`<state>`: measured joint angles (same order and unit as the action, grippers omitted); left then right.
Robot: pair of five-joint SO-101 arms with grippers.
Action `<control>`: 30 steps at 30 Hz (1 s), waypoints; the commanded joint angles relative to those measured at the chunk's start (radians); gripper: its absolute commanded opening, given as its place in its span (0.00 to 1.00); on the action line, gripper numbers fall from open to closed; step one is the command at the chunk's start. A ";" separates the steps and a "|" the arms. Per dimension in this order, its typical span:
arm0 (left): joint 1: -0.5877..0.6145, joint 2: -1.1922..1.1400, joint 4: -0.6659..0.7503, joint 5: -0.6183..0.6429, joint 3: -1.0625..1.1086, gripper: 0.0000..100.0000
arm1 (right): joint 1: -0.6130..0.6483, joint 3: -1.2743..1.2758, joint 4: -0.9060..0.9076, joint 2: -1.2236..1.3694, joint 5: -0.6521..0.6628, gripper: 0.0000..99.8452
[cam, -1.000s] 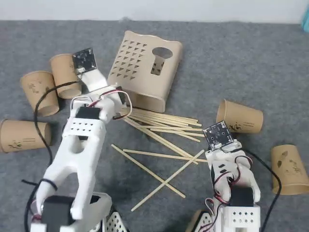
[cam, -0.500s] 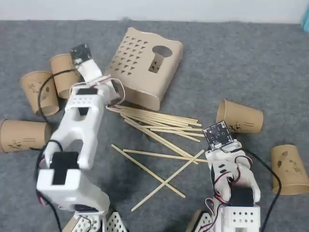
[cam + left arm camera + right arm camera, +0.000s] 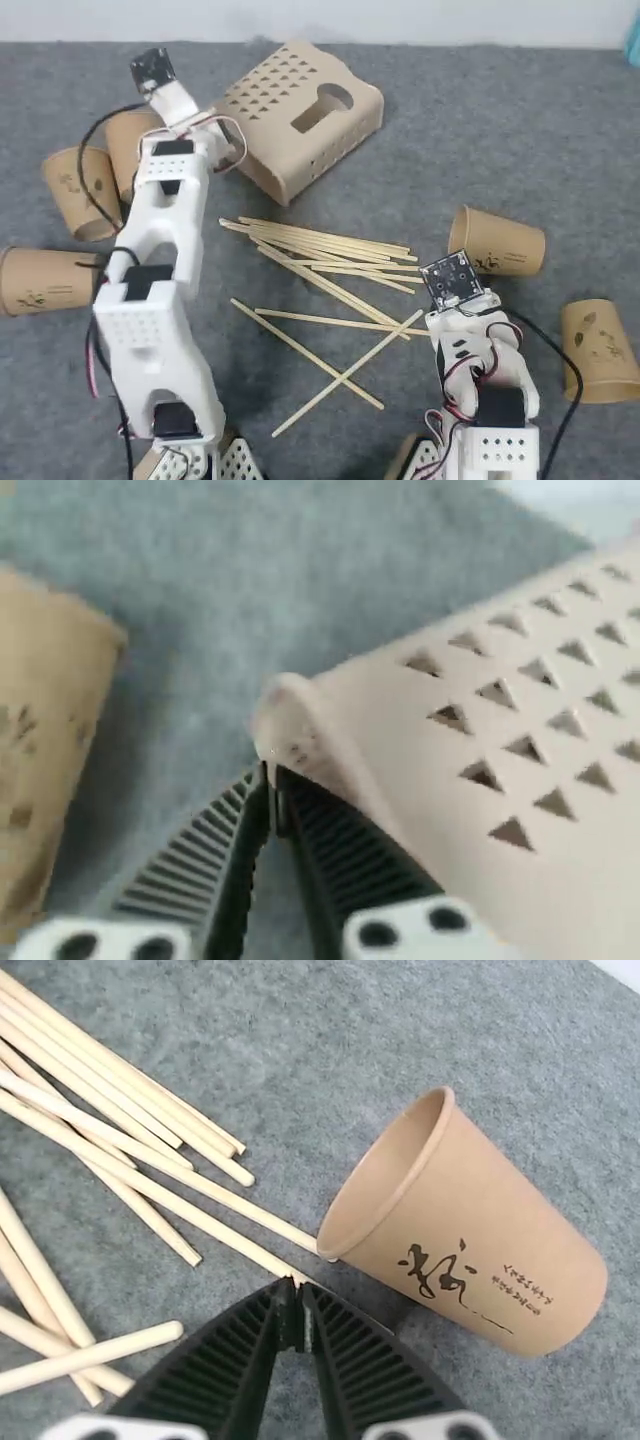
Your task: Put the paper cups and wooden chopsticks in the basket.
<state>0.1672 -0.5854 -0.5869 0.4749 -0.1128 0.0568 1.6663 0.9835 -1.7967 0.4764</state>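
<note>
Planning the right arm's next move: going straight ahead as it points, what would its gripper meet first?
Likely the chopstick end just ahead of the right gripper, then the cup rim right behind. Depth is unclear, so it may clear the stick.

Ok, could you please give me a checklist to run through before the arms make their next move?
1. Beige perforated plastic basket upright, opening up: not ok, it lies on its side on the grey carpet.
2. Left gripper holding the basket: cannot tell; its fingers are shut at the basket's corner.
3. Right gripper open for a grasp: not ok, fingers shut.
4. Thin wooden chopsticks in the basket: not ok, scattered on the carpet.
5. Brown paper cups in the basket: not ok, five lie outside it.
</note>
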 commanded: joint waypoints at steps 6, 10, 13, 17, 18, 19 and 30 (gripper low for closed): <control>0.021 -0.057 -0.259 -0.002 -0.401 0.01 | 0.002 0.017 -0.018 -0.016 0.012 0.01; 0.034 -0.014 -0.522 -0.002 -0.545 0.01 | 0.002 0.017 -0.018 -0.016 0.012 0.01; -0.002 0.029 -0.700 -0.002 -0.656 0.01 | 0.024 0.017 -0.016 -0.016 0.014 0.01; -0.110 0.058 -0.850 -0.002 -0.785 0.01 | 0.030 0.017 -0.013 -0.015 0.014 0.01; -0.146 0.060 -0.868 -0.002 -0.814 0.01 | 0.028 0.017 -0.012 -0.015 0.014 0.01; -0.176 0.055 -0.873 -0.002 -0.835 0.01 | 0.028 0.017 -0.010 -0.015 0.014 0.01; -0.376 -0.189 -0.611 -0.002 -0.946 0.01 | 0.025 0.017 -0.008 -0.015 0.014 0.01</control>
<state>-0.1626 -0.7511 -1.2789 0.4749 -1.0058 0.0829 1.6663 0.9835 -1.7967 0.4795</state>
